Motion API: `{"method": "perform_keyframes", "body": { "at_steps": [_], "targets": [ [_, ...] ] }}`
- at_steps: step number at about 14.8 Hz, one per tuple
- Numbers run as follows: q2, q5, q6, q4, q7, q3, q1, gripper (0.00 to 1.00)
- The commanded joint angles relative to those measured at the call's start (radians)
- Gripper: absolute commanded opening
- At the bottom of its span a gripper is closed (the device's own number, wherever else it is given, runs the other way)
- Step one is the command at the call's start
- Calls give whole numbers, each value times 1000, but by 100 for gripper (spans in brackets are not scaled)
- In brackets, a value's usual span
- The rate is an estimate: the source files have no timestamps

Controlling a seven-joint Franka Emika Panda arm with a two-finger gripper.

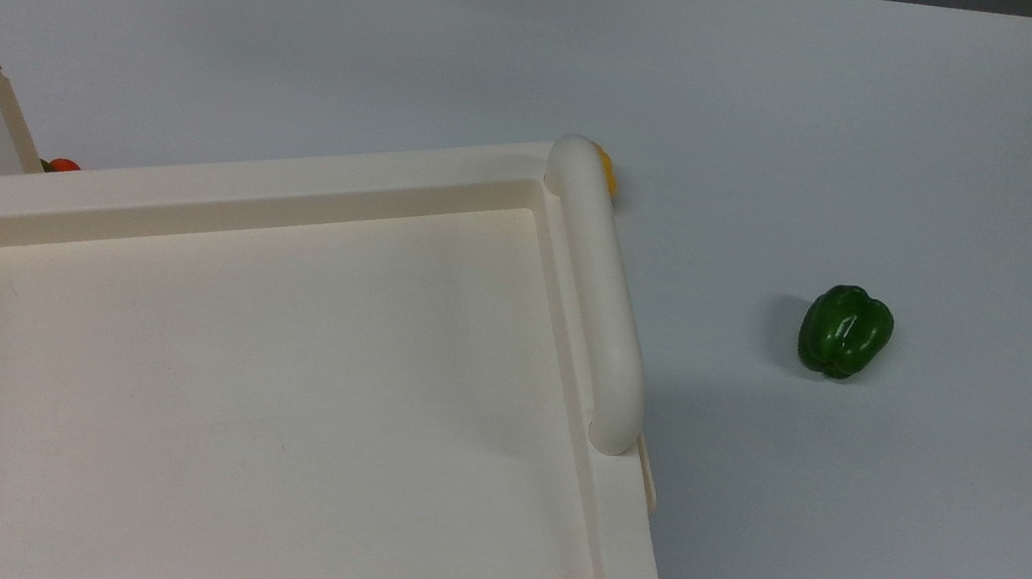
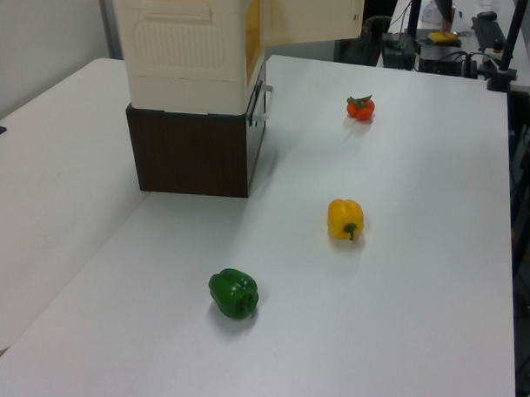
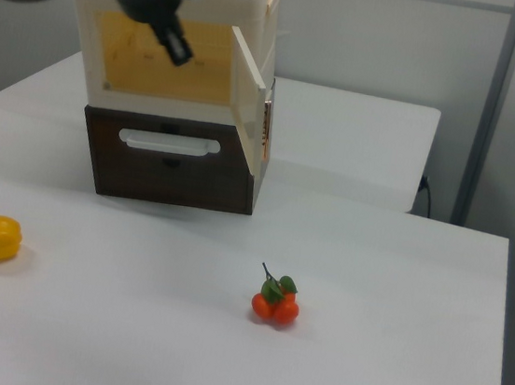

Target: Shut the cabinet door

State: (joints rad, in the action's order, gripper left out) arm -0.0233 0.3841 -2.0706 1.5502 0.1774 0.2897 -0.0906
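Top view: cabinet (image 1: 259, 395) cut off at left/bottom, hides most of the probably-yellow pepper (image 1: 606, 169).

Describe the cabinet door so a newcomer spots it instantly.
Find the cream cabinet standing on a dark brown drawer unit. The cabinet door is the thin flat cream panel swung open at the cabinet's right side in the right view, exposing the yellowish interior; unlike the drawer, it has no handle.
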Motion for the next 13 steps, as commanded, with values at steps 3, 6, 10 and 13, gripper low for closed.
{"method": "perform_keyframes", "body": {
  "at_steps": [3, 6, 10, 13],
  "targets": [
    [49, 148, -361, 47, -38, 77, 11, 0],
    [117, 294, -520, 59, -133, 77, 5, 0],
    [169, 346, -543, 62, -176, 75, 5, 0],
    [157, 343, -502, 88, -176, 68, 9, 0]
  ]
}}
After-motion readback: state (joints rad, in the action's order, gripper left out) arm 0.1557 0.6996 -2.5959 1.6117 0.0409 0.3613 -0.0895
